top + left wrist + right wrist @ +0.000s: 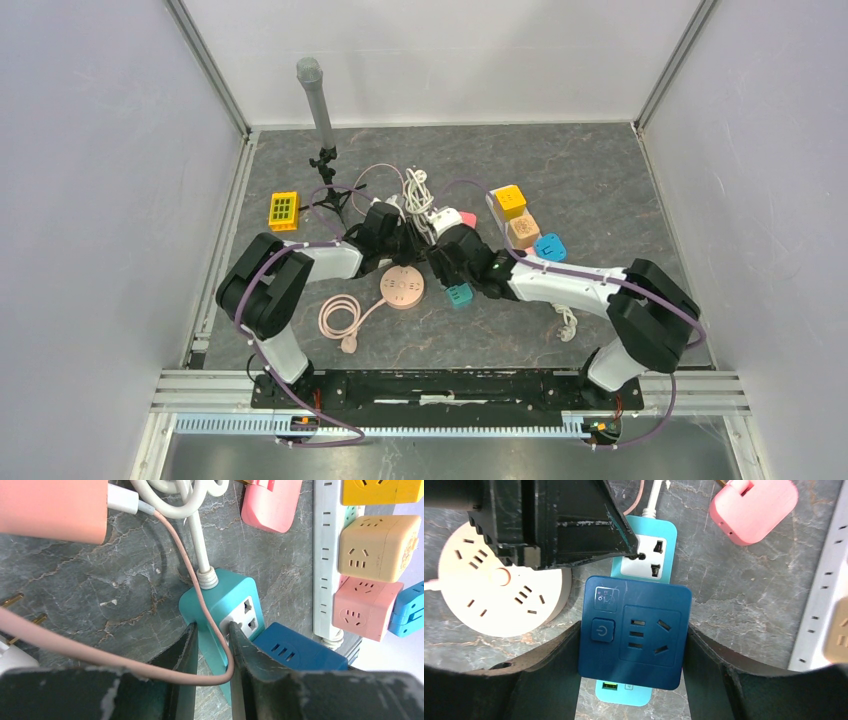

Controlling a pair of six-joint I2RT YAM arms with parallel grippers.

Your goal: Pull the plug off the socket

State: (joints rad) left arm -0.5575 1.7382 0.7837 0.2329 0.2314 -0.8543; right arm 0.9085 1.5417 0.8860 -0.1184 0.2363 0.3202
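Overhead and wrist-camera views of two robot arms meeting near the middle of a grey marbled worktop (600,180). A teal power strip (220,597) lies flat there, with a white cord leaving its far end. A dark blue plug block (634,605) with a power button sits plugged into the strip's top face, covering the middle of it.

The right hand (634,629) is clenched on the dark blue plug block, one finger pressed against each of its sides. The left hand (212,630) is closed to a narrow gap on the teal power strip. One fingertip (636,550) rests on the white socket face just beyond the block, and the other is against the strip's long side. A thin pink cable (185,560) loops across the left fingers.

A round cream socket (499,580) lies just beside the strip. A pink adapter (756,510) is nearby, towards the far edge. A long white power strip (327,555) carries yellow, beige and pink cube adapters.
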